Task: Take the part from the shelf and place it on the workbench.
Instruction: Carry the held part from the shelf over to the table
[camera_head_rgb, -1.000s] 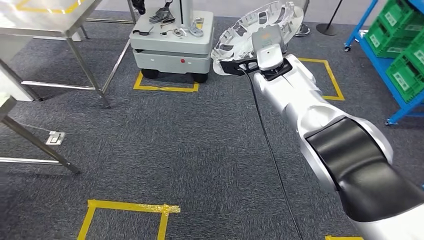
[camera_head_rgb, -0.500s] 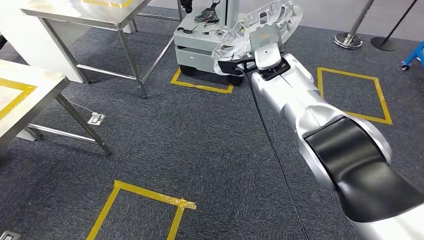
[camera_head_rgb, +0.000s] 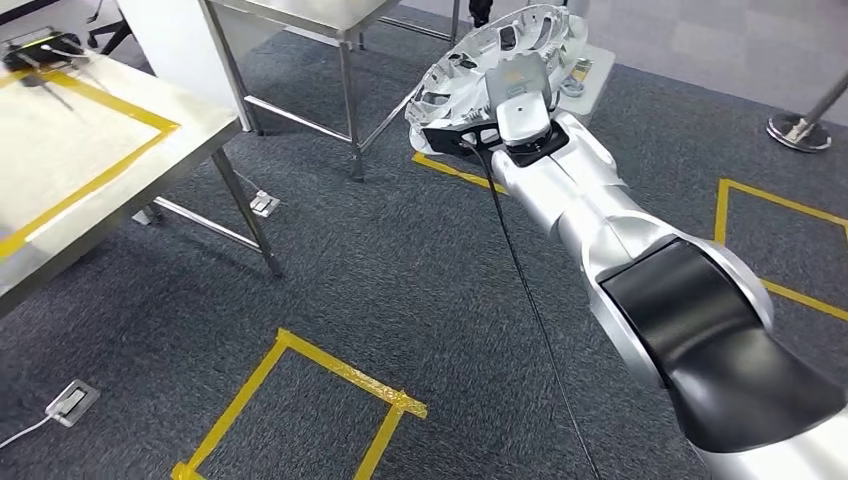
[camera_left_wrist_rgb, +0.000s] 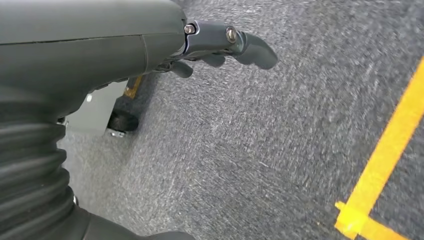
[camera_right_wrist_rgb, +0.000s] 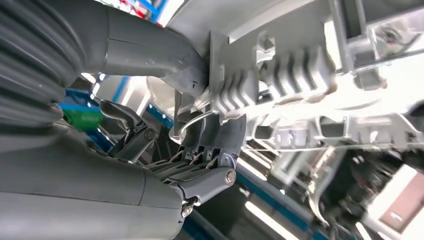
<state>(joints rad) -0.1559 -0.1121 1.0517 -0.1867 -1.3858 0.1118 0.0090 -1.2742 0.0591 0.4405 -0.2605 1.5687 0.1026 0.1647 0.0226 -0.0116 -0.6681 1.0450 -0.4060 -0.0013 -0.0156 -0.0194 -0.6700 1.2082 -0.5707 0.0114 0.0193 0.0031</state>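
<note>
Left robot hand (camera_left_wrist_rgb: 220, 45): fingers loosely apart, nothing held, hanging over grey carpet (camera_left_wrist_rgb: 280, 150). Right robot hand (camera_head_rgb: 470, 132): fingers and thumb clamped on rim of round silver part (camera_head_rgb: 500, 55), raised above floor ahead. Counter (camera_head_rgb: 70, 160) with yellow tape outline: to the left, well apart from part.

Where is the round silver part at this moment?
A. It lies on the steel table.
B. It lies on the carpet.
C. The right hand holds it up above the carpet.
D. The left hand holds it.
C: in the head view the right hand grips the rim of the round silver part and keeps it in the air over the carpet, away from the steel table.
</note>
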